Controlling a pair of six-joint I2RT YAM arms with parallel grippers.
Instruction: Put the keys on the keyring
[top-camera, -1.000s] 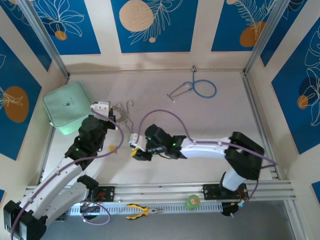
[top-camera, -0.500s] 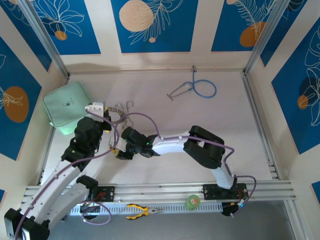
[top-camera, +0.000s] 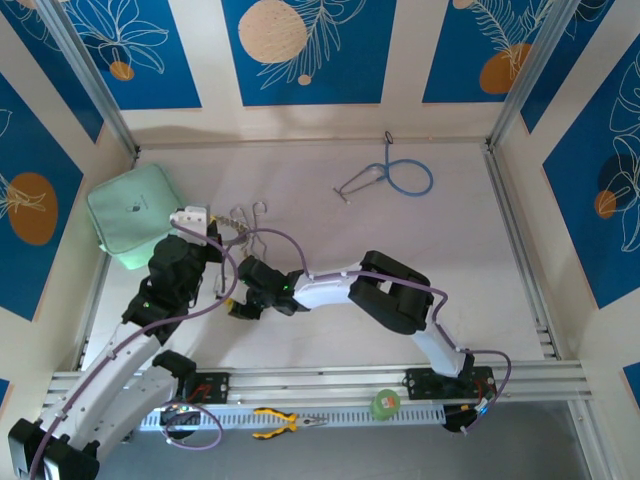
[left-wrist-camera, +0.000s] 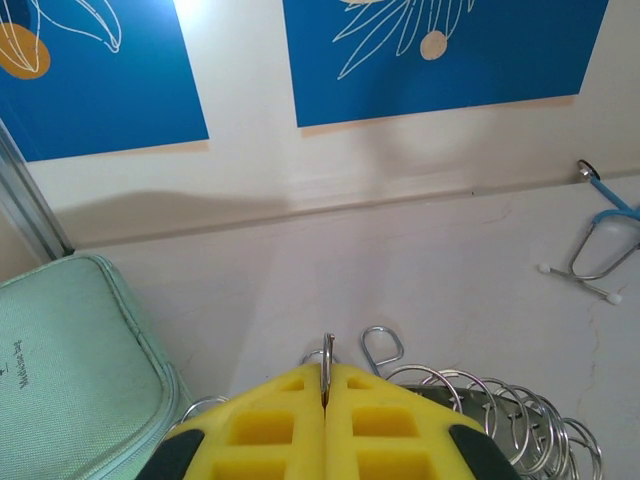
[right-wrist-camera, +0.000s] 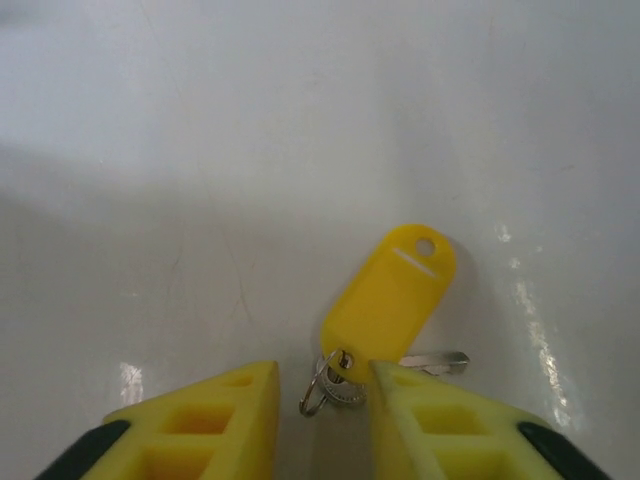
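The keyring (left-wrist-camera: 470, 398), a silvery ring fringed with many small wire loops, is held up over the left of the table (top-camera: 243, 224). My left gripper (left-wrist-camera: 326, 372) is shut on its thin rim, which stands upright between the yellow pads. One key with a yellow plastic tag (right-wrist-camera: 392, 298), a small split ring (right-wrist-camera: 322, 388) and a silver blade (right-wrist-camera: 440, 359) lies flat on the table. My right gripper (right-wrist-camera: 322, 375) is open just above it, a finger on either side of the split ring. From above, the right gripper (top-camera: 240, 305) sits low beside the left arm.
A mint-green pouch (top-camera: 135, 215) lies at the far left, close to the left gripper. A blue-tubed stethoscope (top-camera: 395, 178) rests at the back. Yellow pliers (top-camera: 283, 422) and a green tape roll (top-camera: 385, 404) sit on the front rail.
My right arm has swung left across the table and its open fingers now straddle the yellow-tagged key. The left gripper has shifted slightly left with the keyring.
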